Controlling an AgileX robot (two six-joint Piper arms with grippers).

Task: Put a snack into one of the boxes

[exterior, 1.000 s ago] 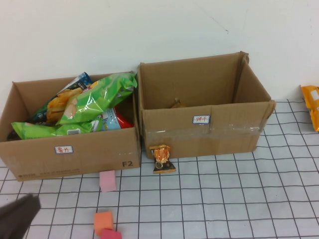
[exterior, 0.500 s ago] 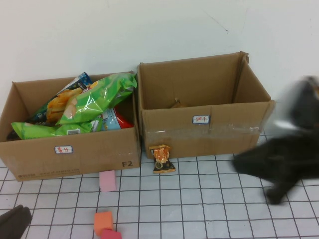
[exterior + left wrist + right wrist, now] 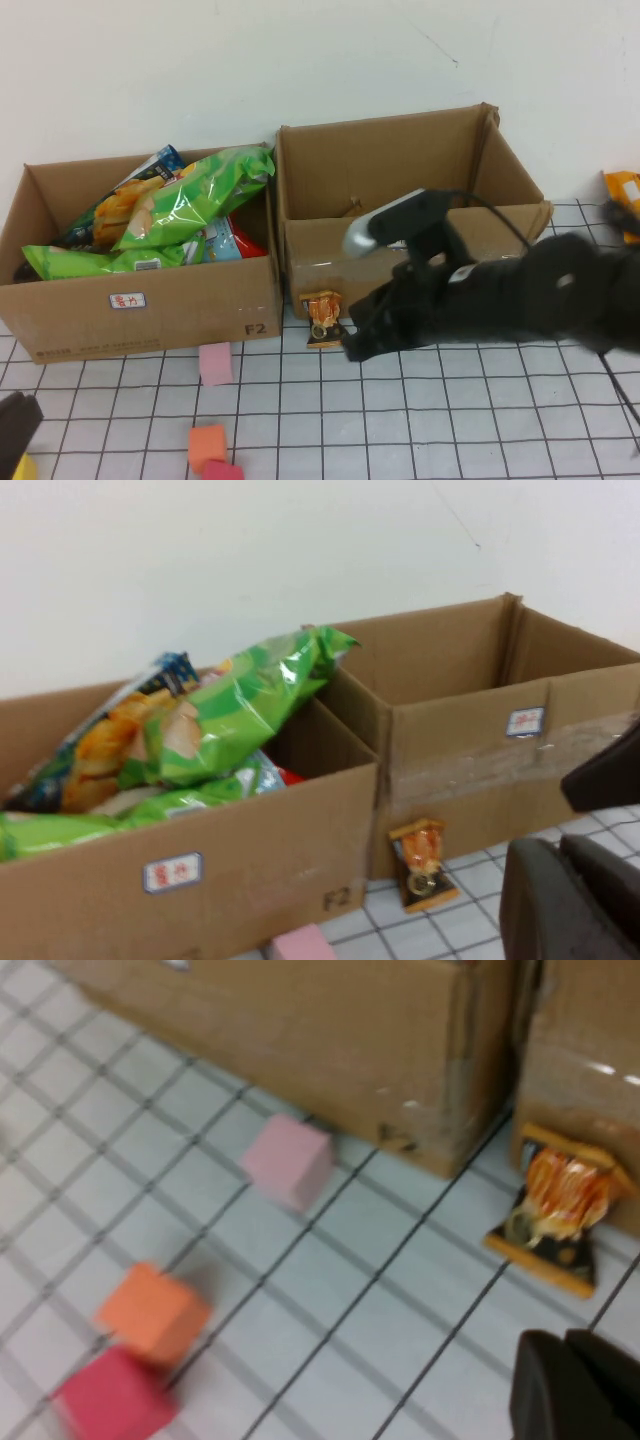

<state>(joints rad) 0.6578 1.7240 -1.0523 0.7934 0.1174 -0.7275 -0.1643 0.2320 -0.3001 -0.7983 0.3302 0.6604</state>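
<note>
A small orange and black snack packet (image 3: 325, 320) leans against the front of the right cardboard box (image 3: 380, 160). It also shows in the left wrist view (image 3: 422, 862) and the right wrist view (image 3: 555, 1222). The left box (image 3: 150, 320) holds several chip bags, the top one green (image 3: 195, 205). My right gripper (image 3: 353, 347) is shut and empty, low over the grid mat just right of the packet; in its wrist view (image 3: 565, 1345) the fingers are pressed together. My left gripper (image 3: 15, 428) sits at the front left corner, shut and empty (image 3: 560, 852).
A pink block (image 3: 215, 362), an orange block (image 3: 207, 443) and a red block (image 3: 222, 471) lie on the mat in front of the left box. Another orange snack bag (image 3: 622, 212) lies at the far right edge. My right arm (image 3: 520, 295) crosses in front of the right box.
My right arm has swept in from the right edge, across the front of the right box, down to beside the snack packet. The left gripper has drawn back toward the front left corner.
</note>
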